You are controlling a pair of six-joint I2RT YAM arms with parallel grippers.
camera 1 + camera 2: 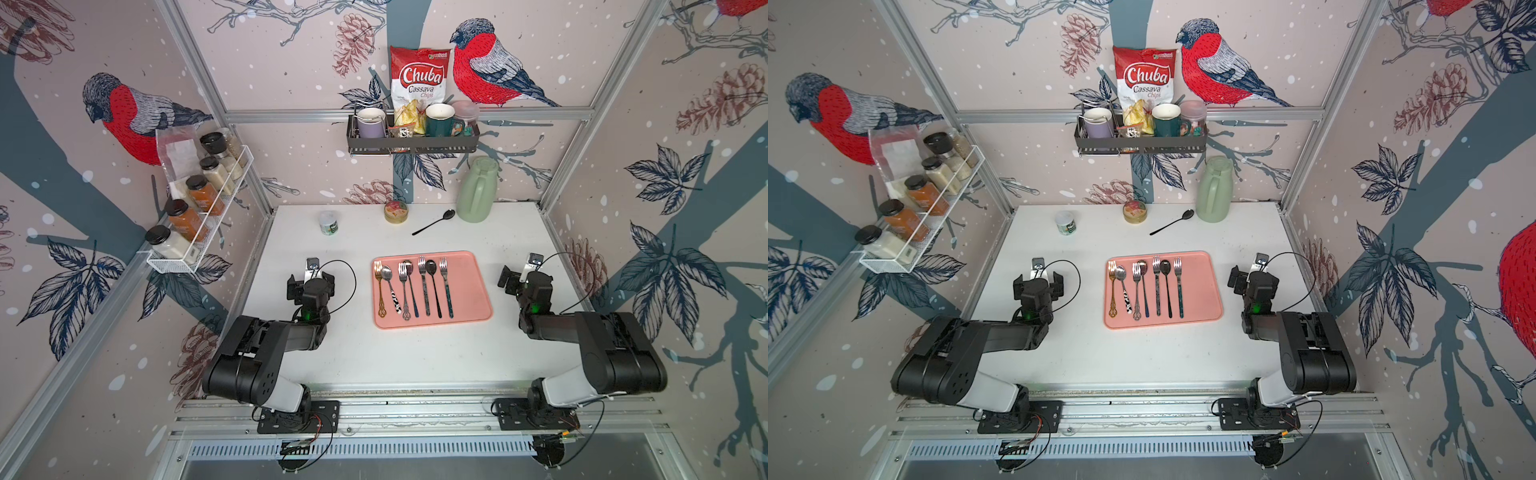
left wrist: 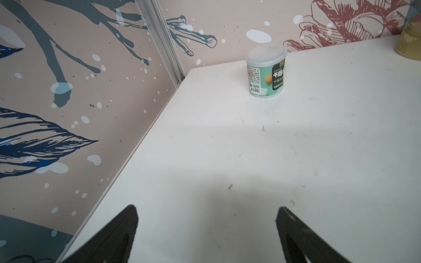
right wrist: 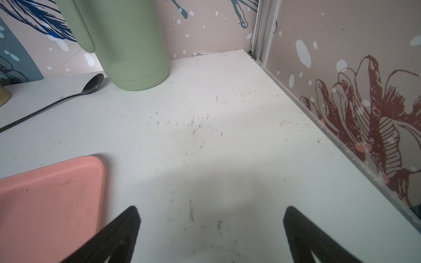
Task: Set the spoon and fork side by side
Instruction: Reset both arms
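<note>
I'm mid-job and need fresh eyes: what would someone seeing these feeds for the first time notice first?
The pink tray in the middle of the table, with forks and spoons lined up alternately on it and the last fork unpaired. Next, a lone black spoon on the bare table at the back, beside the green jug. The left gripper and right gripper hang open and empty either side of the tray.

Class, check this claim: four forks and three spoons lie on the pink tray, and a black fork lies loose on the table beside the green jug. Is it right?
Not quite. The loose piece beside the green jug is a black spoon, not a fork: the right wrist view shows its rounded bowl. The rest holds.
</note>
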